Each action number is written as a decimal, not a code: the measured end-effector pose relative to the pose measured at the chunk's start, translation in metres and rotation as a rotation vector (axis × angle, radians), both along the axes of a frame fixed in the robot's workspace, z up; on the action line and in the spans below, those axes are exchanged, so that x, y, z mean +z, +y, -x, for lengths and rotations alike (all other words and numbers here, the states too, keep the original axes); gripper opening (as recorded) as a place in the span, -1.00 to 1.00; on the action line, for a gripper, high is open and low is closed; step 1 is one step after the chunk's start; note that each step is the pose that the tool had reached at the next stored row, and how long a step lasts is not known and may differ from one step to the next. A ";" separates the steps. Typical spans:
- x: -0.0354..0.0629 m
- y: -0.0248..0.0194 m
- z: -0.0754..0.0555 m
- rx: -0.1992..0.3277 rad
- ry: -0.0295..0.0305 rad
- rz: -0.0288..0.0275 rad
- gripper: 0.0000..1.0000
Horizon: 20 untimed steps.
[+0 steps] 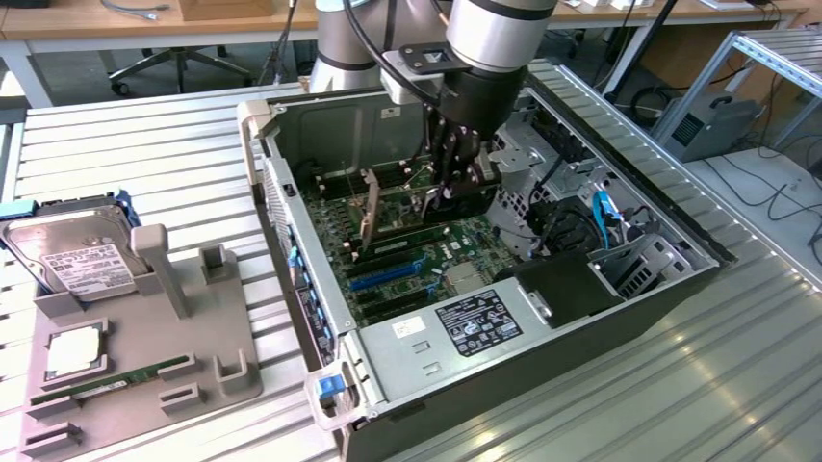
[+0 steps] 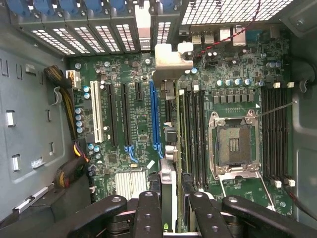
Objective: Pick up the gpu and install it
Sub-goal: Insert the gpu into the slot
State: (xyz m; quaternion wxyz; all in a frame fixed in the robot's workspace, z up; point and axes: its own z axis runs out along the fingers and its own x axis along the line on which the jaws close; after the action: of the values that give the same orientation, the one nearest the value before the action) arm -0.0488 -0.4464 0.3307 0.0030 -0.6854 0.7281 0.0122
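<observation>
My gripper (image 1: 457, 192) is down inside the open computer case (image 1: 273, 164), shut on the gpu (image 1: 408, 214). The card stands on edge over the green motherboard (image 1: 424, 255), and its metal end bracket (image 1: 369, 210) points toward the case's rear wall. In the wrist view the gripper (image 2: 171, 201) has black fingers (image 2: 148, 208) on both sides of the gpu (image 2: 168, 171), seen edge-on. Its silver bracket (image 2: 171, 62) sits by the rear slot openings. The card hangs just beside the long blue slot (image 2: 154, 116), on the side of the processor socket (image 2: 233, 144). I cannot tell whether it touches the board.
A grey fixture (image 1: 192, 337) at the exterior view's left carries a hard drive (image 1: 80, 255), a processor chip (image 1: 75, 348) and a green memory stick (image 1: 110, 385). Inside the case, a power supply (image 1: 475, 322), drive cage (image 1: 642, 265) and cables (image 1: 603, 217) crowd the space around the arm.
</observation>
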 end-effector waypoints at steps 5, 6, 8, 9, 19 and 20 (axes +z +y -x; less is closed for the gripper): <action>-0.0002 -0.0003 0.001 0.000 0.0000 0.0000 -0.47; -0.0003 -0.0004 0.001 0.000 0.0000 0.0000 -0.47; -0.0003 -0.0005 0.002 0.000 0.0000 0.0000 -0.47; -0.0004 -0.0006 0.002 0.000 0.0001 0.0001 -0.47; -0.0008 -0.0012 0.004 0.000 0.0000 0.0000 -0.47; -0.0008 -0.0012 0.005 0.000 0.0000 0.0000 -0.47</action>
State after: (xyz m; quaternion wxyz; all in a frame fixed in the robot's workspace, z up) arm -0.0534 -0.4476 0.3299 0.0030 -0.6854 0.7280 0.0122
